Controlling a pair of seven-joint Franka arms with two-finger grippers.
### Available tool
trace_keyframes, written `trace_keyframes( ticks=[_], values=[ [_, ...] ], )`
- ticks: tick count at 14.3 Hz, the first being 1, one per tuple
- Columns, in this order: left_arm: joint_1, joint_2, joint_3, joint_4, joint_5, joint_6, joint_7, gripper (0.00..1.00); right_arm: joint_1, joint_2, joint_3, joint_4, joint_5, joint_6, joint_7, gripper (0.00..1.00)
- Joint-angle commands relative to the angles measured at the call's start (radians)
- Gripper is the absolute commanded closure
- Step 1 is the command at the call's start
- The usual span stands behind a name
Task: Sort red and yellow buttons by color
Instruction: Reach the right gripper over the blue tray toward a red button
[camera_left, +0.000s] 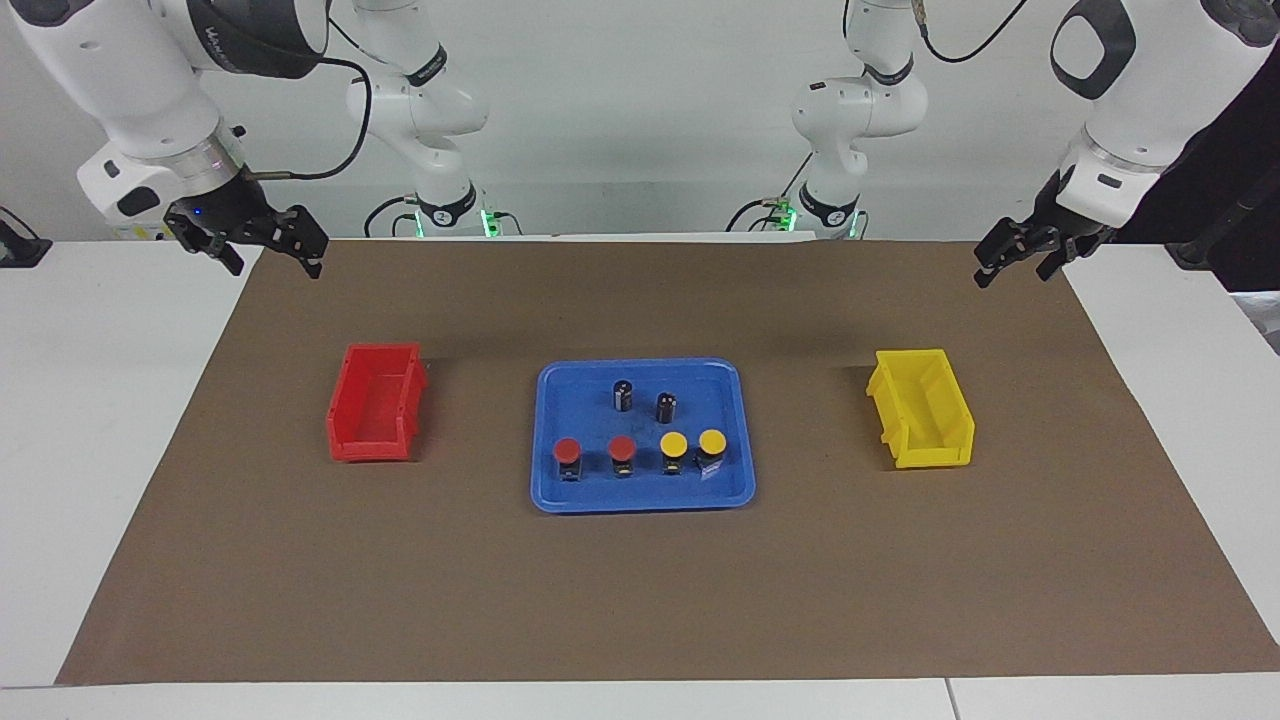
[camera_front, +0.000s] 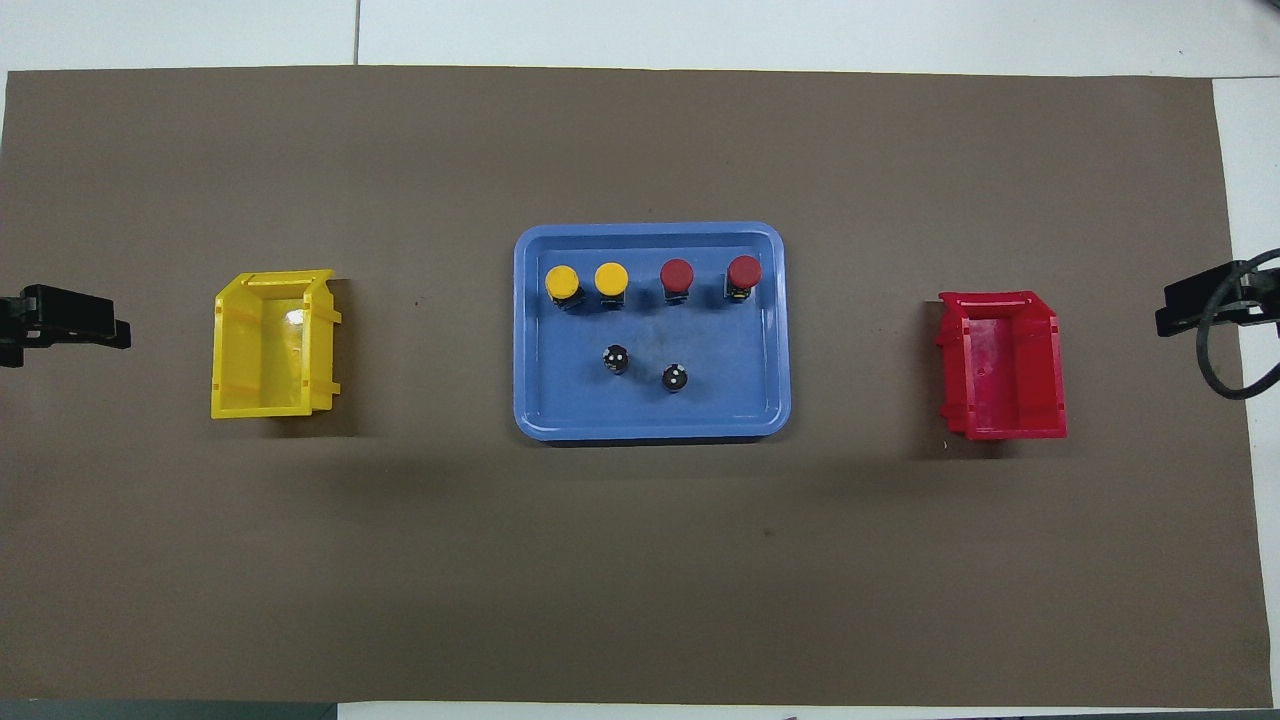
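Two red buttons (camera_left: 567, 451) (camera_left: 622, 449) and two yellow buttons (camera_left: 674, 444) (camera_left: 712, 441) stand in one row in a blue tray (camera_left: 640, 502), on the side farther from the robots. In the overhead view the reds (camera_front: 677, 273) (camera_front: 744, 271) are toward the right arm's end and the yellows (camera_front: 562, 282) (camera_front: 611, 279) toward the left arm's end. My right gripper (camera_left: 272, 262) hangs open and empty over the middle of the mat's short edge on its side. My left gripper (camera_left: 1014, 272) hangs open and empty over the middle of the opposite short edge.
Two small black cylinders (camera_left: 623, 394) (camera_left: 666, 405) stand in the tray, nearer to the robots than the buttons. An empty red bin (camera_left: 370, 450) sits toward the right arm's end of the table. An empty yellow bin (camera_left: 930, 458) sits toward the left arm's end.
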Motion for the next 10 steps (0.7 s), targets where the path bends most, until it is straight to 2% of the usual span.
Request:
trace_keyframes(
  ticks=[1, 10],
  values=[
    [-0.008, -0.009, 0.008, -0.007, 0.008, 0.002, 0.003, 0.00, -0.003, -0.010, 0.000, -0.014, 0.012, 0.012, -0.009, 0.00],
    [-0.004, -0.014, 0.008, -0.024, 0.008, 0.029, 0.001, 0.00, 0.000, -0.010, 0.003, -0.014, 0.010, 0.001, -0.011, 0.00]
  ],
)
